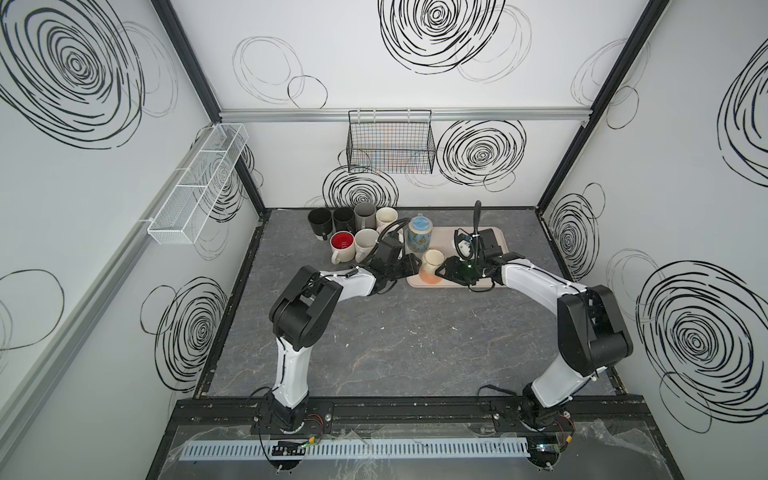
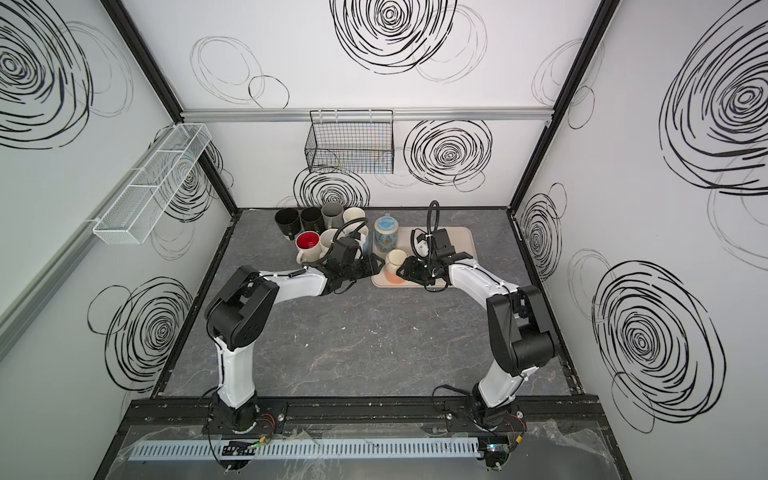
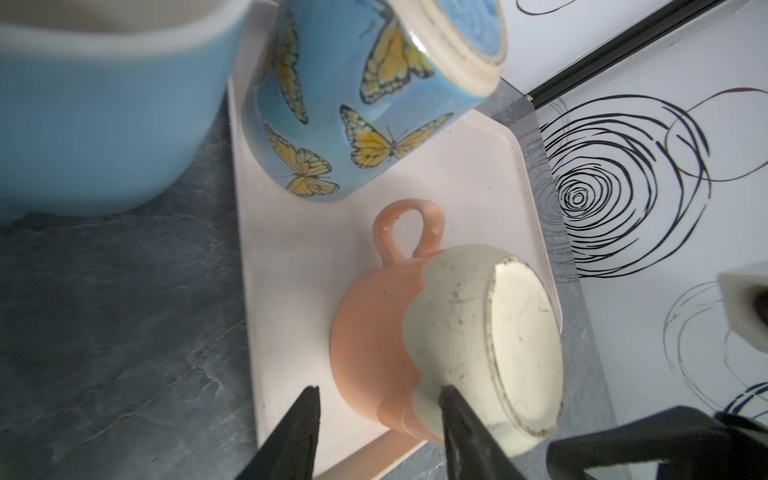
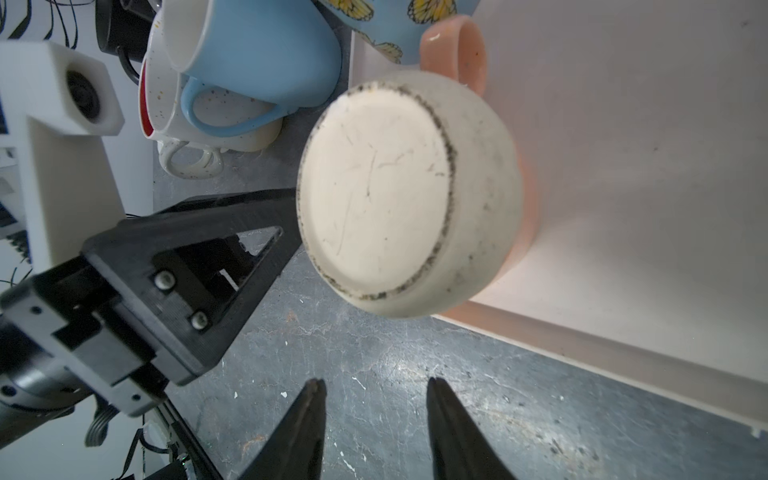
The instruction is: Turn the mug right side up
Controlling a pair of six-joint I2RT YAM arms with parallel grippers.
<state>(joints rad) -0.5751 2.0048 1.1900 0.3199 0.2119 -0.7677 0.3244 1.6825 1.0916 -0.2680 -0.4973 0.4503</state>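
The mug (image 1: 432,264) (image 2: 395,262) stands upside down near the front left corner of the pink tray (image 1: 442,237). It is peach with a cream base (image 4: 374,187) facing up, and its handle (image 3: 409,228) points away from the arms. My left gripper (image 3: 379,390) (image 1: 415,268) is open around the mug's near side. One finger (image 3: 457,419) rests against the cream part, and the other stands a little clear of the peach wall. My right gripper (image 4: 374,382) (image 1: 446,266) is open and empty over the table, short of the mug.
A blue butterfly mug (image 3: 353,104) (image 1: 419,237) stands upside down on the tray just behind. A plain blue mug (image 4: 257,50) and several other mugs (image 1: 353,232) crowd the table to the left. Wire baskets (image 1: 390,141) hang on the walls.
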